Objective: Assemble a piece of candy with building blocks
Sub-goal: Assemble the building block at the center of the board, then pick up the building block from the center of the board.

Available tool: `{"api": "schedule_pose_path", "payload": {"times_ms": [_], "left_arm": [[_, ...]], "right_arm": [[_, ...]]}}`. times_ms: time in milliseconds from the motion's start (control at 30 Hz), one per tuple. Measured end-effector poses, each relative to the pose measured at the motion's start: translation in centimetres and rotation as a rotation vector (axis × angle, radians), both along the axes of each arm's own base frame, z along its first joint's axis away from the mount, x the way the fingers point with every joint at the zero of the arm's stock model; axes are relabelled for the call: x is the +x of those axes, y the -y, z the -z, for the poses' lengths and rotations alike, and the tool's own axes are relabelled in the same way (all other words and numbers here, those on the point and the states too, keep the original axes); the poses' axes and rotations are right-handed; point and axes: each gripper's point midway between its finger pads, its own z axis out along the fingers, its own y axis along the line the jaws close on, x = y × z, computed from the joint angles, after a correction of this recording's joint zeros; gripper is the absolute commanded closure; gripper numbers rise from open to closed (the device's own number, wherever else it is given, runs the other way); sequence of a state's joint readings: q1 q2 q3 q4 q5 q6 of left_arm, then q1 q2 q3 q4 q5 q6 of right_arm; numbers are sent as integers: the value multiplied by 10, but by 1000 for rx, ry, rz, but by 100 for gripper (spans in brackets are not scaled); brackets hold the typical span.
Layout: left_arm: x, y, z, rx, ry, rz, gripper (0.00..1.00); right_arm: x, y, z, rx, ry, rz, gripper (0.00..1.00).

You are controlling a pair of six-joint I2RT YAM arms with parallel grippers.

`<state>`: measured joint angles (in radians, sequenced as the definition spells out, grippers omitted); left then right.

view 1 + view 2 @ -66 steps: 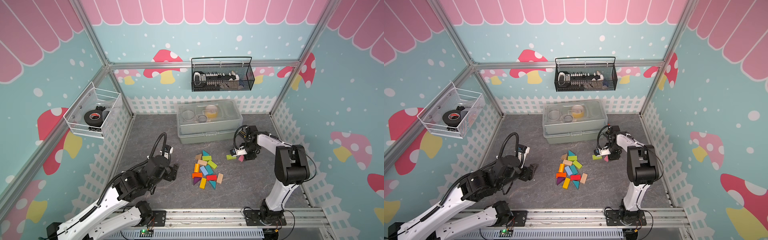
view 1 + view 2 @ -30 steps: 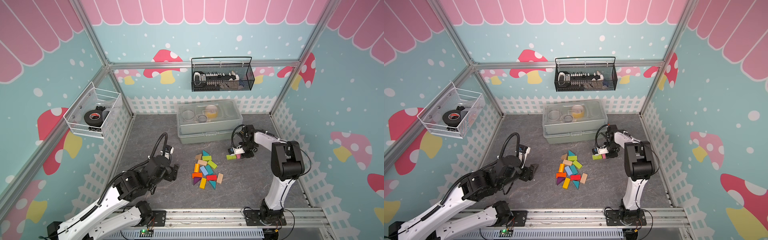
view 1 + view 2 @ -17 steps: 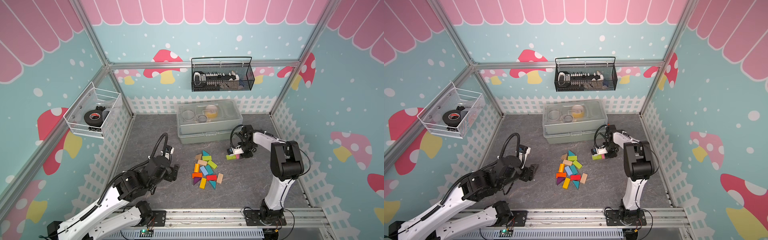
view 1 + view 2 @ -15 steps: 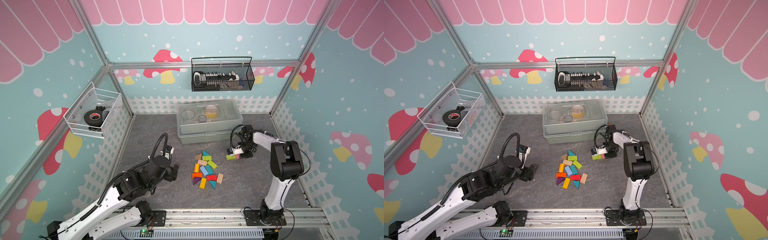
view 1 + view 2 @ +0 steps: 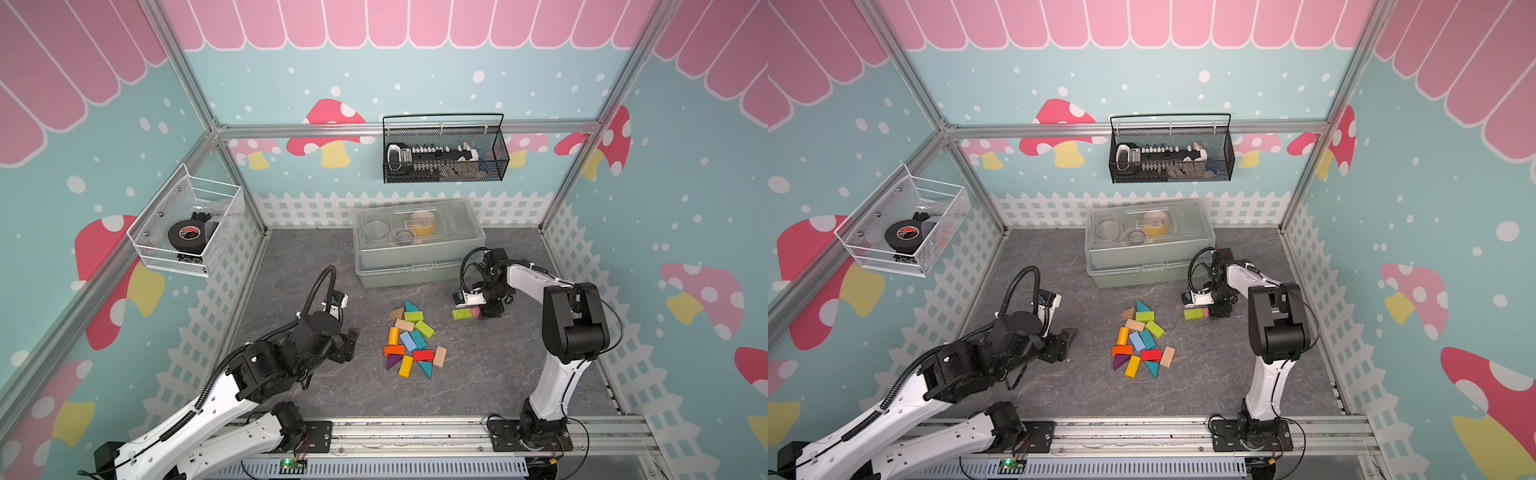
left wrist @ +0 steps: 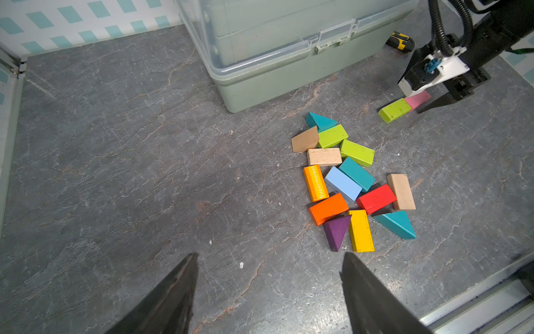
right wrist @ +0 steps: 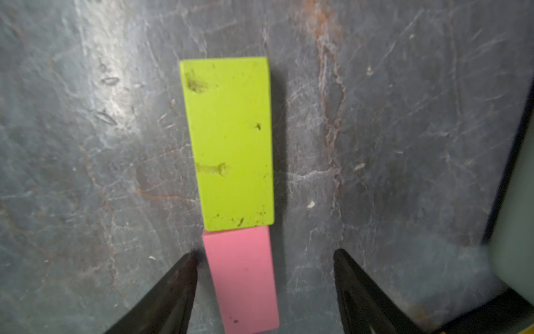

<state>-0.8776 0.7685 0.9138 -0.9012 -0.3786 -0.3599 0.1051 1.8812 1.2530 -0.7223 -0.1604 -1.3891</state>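
The building blocks [image 5: 411,338] lie as a loose many-coloured pile mid-floor, seen in both top views [image 5: 1142,338] and the left wrist view [image 6: 352,182]. Apart from them, to the right, a green bar [image 7: 228,141] lies flat with a pink block [image 7: 242,277] butted end to end against it; a top view shows the green bar [image 5: 461,313] and the pink block [image 5: 474,311] too. My right gripper [image 7: 264,254] is open and straddles the pink block, one finger close to its side. My left gripper [image 6: 268,254] hangs open left of the pile, holding nothing.
A grey-green lidded plastic box [image 5: 419,266] stands behind the blocks, close to the right arm. A small black-and-yellow object [image 6: 400,40] lies by its corner. Wire baskets [image 5: 444,166] hang on the walls. A metal rail [image 5: 415,432] runs along the front edge.
My right gripper has brought the pink block up against the green bar's end and opened, letting it go. The left arm has not moved.
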Motion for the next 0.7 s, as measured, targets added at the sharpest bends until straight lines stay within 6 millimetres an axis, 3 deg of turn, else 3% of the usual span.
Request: {"api": "schedule_pose_path", "payload": {"times_ms": [100,200,400,533,700], "left_arm": [[0,0,0,1,0,0,23],[1,1,2,6,-5,0,22],[3,14,16,17,-72,17,24],[8,56,27,-15,-160,69,26],[3,150,41,14,-224,199,28]], "right_arm": [[-4,1,-18,36,35,41,23],[-5,-1,-49,89,119,113,25],[-1,-8,-134,344,363,517,26],[-33,-2,-168,637,451,887,40],[-76,34,-171,860,454,1398,42]]}}
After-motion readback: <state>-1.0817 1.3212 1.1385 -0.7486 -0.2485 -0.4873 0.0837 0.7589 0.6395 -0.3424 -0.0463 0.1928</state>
